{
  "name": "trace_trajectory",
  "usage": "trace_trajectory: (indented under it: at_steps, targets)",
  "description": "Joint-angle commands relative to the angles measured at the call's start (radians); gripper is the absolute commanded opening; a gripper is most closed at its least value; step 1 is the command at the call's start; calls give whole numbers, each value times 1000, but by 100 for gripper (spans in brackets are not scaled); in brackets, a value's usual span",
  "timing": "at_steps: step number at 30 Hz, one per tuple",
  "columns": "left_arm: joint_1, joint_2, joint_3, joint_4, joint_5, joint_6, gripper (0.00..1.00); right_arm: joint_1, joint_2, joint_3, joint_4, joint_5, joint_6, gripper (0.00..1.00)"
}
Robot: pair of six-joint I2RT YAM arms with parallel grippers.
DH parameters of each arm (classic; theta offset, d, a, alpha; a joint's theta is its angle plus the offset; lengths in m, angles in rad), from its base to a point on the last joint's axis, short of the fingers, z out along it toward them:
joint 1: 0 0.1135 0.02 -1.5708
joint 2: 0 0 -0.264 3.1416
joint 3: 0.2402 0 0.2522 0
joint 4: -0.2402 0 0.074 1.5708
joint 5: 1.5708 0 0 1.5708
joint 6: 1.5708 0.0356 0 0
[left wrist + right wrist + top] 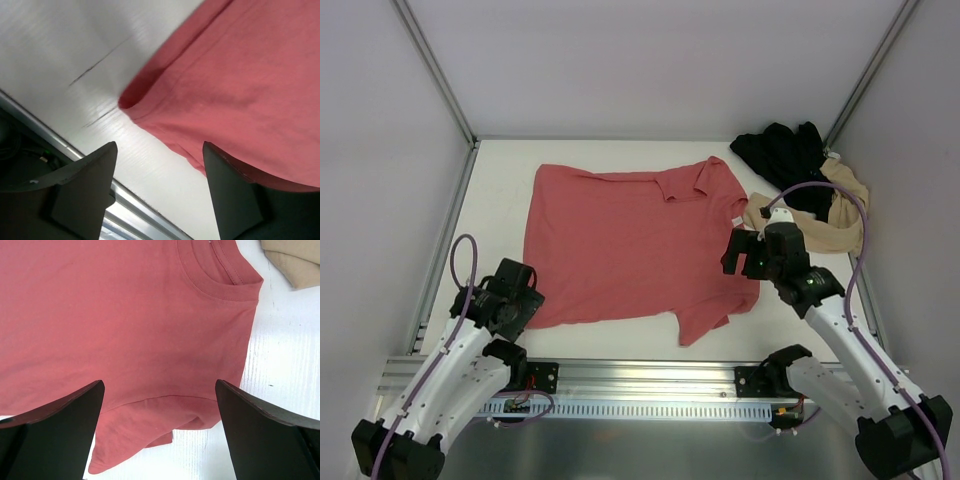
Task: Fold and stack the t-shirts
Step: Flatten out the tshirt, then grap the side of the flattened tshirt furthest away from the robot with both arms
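Shirt: coral-red t-shirt (620, 245) lay flat on the desk (500, 200), long axis running gripper to gripper.
Left gripper (160, 192): stood spread, empty; hem corner just ahead of it.
Right gripper (159, 427): spread, empty, above the near sleeve, collar ahead.
Nearer arm: left for the hem, right for the collar end.
Others: black t-shirt (785, 155) and beige t-shirt (840, 225) lay beyond the right gripper.
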Motion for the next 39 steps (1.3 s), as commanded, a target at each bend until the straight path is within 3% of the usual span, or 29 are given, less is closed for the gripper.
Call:
trace_trajectory:
  at_steps: [1,5,9,14,16,21,26,39]
  targets:
    - [-8,-35,56,16,-33,71,72,-12,29,62,-1,19,-39,99]
    - [-8,-102,79,247,-10,308,72,-23,140,152,34,-7,-75,100]
    - [-8,-34,123,400,22,439,71,-35,367,349,39,-36,-93,100]
    - [-19,176,198,523,92,540,65,-58,822,853,-88,-122,-164,100]
    - [-26,195,182,584,119,568,65,-66,1019,1098,-167,-124,-179,100]
    - [-26,160,122,692,197,615,65,-95,1307,1439,-269,-141,-175,99]
    - [-26,129,60,815,293,666,66,-104,1457,1513,-257,-149,-167,100]
    - [-26,124,-7,901,364,658,65,-104,1527,1424,-169,-155,-176,94]
